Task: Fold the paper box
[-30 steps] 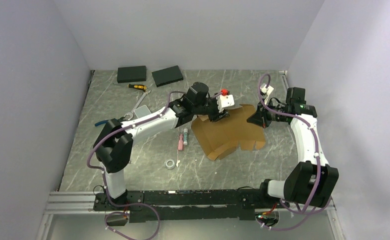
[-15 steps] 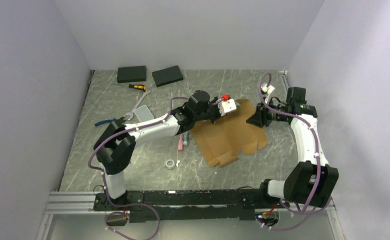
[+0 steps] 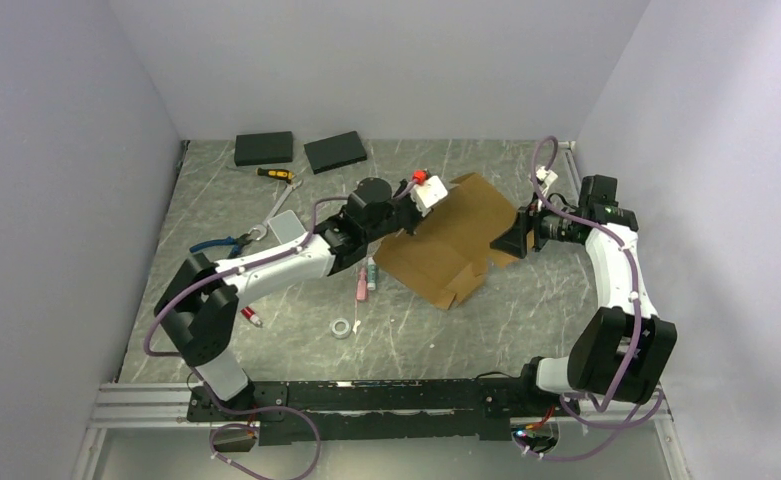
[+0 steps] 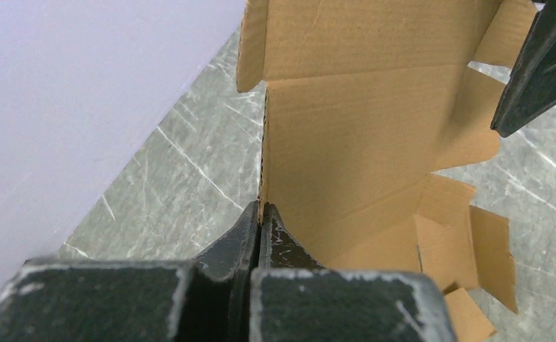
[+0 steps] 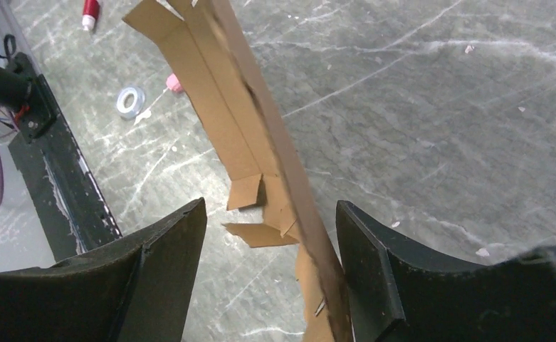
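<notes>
Paper box point(image 3: 451, 235) sheet tilted, left edge raised.

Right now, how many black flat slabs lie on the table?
2. One black slab lies near the far left corner; the other slab just right of it, apart. The cardboard may hide more.

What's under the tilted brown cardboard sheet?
Only grey marbled tabletop shows beneath the brown corrugated cardboard sheet in the right wrist view; from above, the sheet covers that patch.
</notes>
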`<move>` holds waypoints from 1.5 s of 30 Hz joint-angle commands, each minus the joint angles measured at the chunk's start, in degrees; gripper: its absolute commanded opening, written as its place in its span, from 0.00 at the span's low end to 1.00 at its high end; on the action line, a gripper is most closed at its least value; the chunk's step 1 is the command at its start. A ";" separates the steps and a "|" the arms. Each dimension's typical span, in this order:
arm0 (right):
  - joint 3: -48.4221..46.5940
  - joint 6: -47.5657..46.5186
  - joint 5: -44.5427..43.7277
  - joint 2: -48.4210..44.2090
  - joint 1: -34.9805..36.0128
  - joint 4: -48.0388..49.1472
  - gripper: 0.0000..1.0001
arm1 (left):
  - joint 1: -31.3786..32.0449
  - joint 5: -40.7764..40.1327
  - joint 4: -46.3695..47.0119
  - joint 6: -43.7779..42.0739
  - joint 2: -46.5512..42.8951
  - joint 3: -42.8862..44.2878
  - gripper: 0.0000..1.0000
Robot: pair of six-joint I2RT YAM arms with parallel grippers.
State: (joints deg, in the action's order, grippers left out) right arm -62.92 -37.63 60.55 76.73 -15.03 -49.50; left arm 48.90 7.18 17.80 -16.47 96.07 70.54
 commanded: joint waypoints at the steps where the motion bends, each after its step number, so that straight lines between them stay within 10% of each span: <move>1: 0.78 1.40 5.14 -0.26 -1.01 2.86 0.71 | -1.00 -0.10 6.02 5.30 -4.56 -2.52 0.00; 14: 5.24 2.99 8.78 -5.65 -1.51 10.17 0.56 | -2.56 4.37 6.88 8.32 -4.69 -3.24 0.00; 27: 4.74 1.51 7.32 -6.66 -1.54 9.12 0.00 | -3.05 4.12 6.06 10.05 -4.39 -2.20 0.00; 35: 8.34 7.42 -2.03 -15.59 -2.86 18.54 0.00 | -6.08 -3.35 -2.70 23.02 -10.61 -3.45 0.83; 45: 7.18 7.81 -2.06 -14.56 -3.25 16.87 0.00 | -13.95 -0.20 5.27 52.21 -23.71 -31.27 0.96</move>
State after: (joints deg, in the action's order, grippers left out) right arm -54.57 -30.52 57.89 61.43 -17.98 -34.00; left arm 35.09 5.06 16.19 21.41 72.25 47.68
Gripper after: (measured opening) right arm 0.018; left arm 0.953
